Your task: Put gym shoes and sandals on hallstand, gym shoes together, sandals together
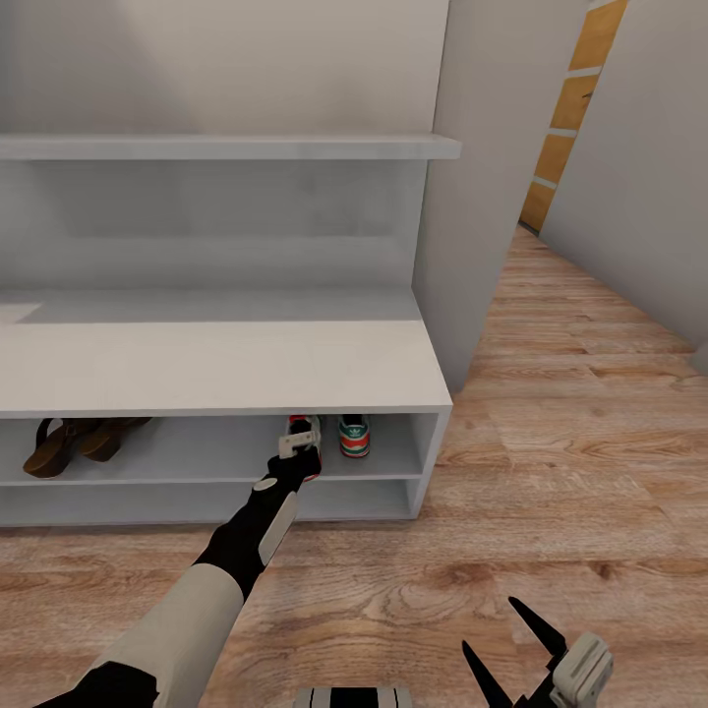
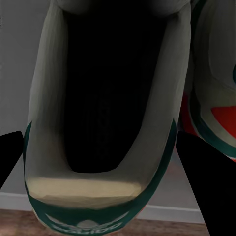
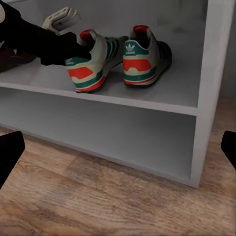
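Looking down from head view: hallstand point(image 1: 226, 369) w/ thick flat top, high shelf above, tall back panel. Upper shoe tier holds two sandals point(image 1: 74, 442) at the far left end, side by side, and the gym shoes at the right end. Right gym shoe point(image 1: 354, 435) stands heel-out, near the rack's right wall. Left gym shoe point(image 1: 307, 438) is mostly hidden behind the left tool point(image 1: 300, 444), which reaches into the tier w/ arm stretched fwd from bottom left. Can't tell from this view whether left tool is clenched or released. Right tool point(image 1: 511, 649) hangs low over the corridor floor point(image 1: 570, 492) at bottom right, black fingers spread apart, holding nothing.

Left wrist view: very close on the left gym shoe point(image 2: 98, 123), heel end and dark opening facing cam, green heel trim w/ logo at the lower edge. Black finger tips sit on either side of the heel, spread wider than the shoe; contact can't be confirmed. Second gym shoe point(image 2: 216, 108) just beside it, orange and green side showing.

Right wrist view: both gym shoes on the upper tier, heels out, next to each other – left one point(image 3: 91, 66) w/ the left arm over it, right one point(image 3: 142, 56) free. Lower tier beneath, floor point(image 3: 98, 196) in front. Right tool's finger tips far apart at frame edges, released.
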